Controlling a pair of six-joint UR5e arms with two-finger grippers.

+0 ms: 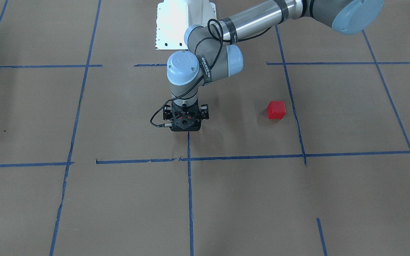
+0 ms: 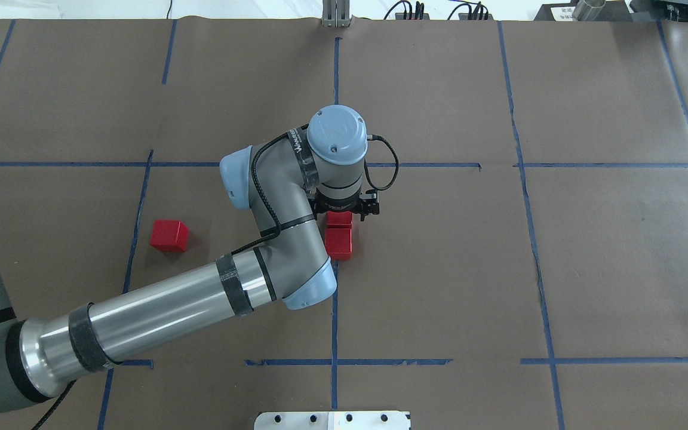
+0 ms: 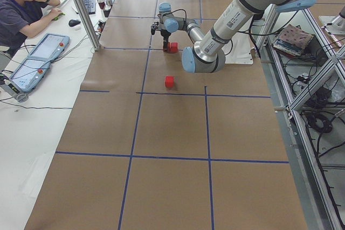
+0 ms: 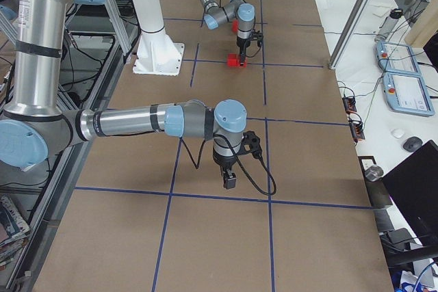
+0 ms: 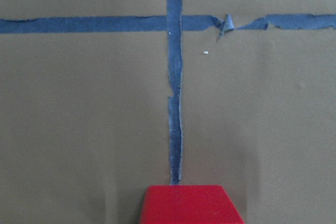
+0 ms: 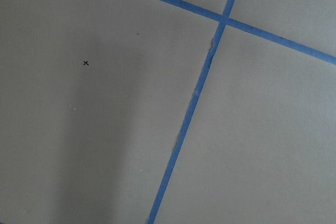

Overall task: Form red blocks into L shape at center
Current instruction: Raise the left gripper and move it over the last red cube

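Three red blocks show. Two sit touching in a line at the table's centre, one [image 2: 339, 245] nearer my base and one [image 2: 339, 218] partly under my left gripper [image 2: 344, 209]. That gripper stands upright right over the farther block, low at the table [image 1: 185, 123]; I cannot tell whether it holds the block. The left wrist view shows this block's top [image 5: 191, 205] at the bottom edge. The third red block [image 2: 169, 235] lies alone to the left [image 1: 276, 109]. My right gripper [image 4: 229, 180] shows only in the exterior right view, far from the blocks.
Brown paper covers the table, with a grid of blue tape lines [image 2: 334, 119]. The white base plate [image 1: 176, 25] is at my side. An operator [image 3: 21, 9] sits at the far side with pendants and a keyboard.
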